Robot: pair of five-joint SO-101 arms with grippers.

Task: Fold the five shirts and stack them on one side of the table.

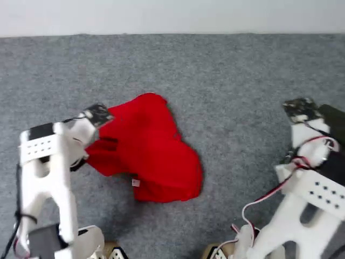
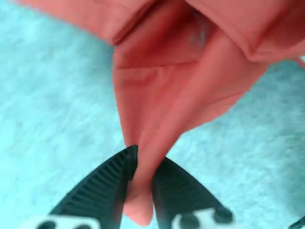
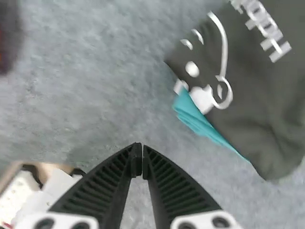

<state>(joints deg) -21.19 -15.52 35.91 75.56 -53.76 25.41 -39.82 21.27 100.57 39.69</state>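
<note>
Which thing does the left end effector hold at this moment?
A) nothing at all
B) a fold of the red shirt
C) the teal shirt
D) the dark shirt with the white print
B: the left wrist view shows the left end effector shut on a pinched fold of the red shirt.

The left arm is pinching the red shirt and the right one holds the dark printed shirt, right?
Not quite. The left gripper does pinch the red shirt, but the right wrist view shows the right gripper shut on nothing, apart from the dark printed shirt.
</note>
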